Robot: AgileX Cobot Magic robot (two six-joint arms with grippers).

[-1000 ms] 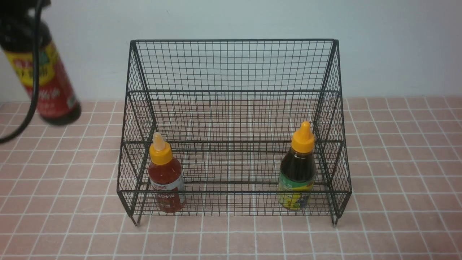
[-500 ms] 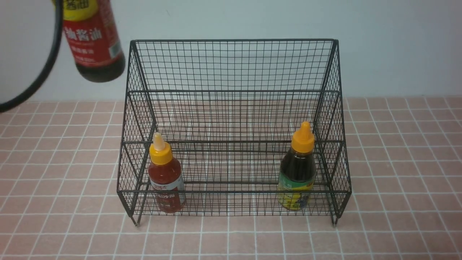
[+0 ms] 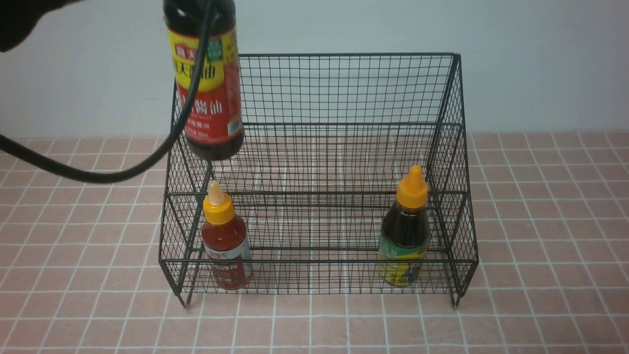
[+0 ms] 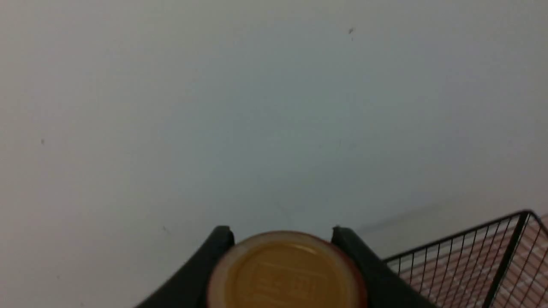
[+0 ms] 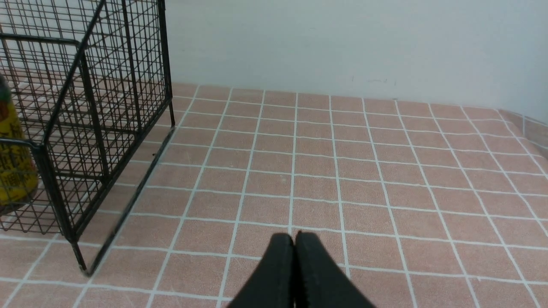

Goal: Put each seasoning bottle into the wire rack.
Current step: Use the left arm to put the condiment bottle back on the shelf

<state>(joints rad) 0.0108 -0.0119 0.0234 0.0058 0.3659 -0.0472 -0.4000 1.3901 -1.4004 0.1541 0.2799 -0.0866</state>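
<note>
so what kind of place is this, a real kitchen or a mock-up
Probably a staged kitchen counter: pink tiled surface against a bare pale wall, holding only a black wire rack and seasoning bottles.

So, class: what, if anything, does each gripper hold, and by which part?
The left gripper holds the tall soy-sauce bottle by its top, at the cap. The right gripper is shut on nothing.

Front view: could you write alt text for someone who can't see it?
A tall soy-sauce bottle hangs in the air over the left end of a black wire rack on a pink tiled table. On the rack's lowest tier stand a red-sauce squeeze bottle at left and a dark orange-capped squeeze bottle at right.
</note>
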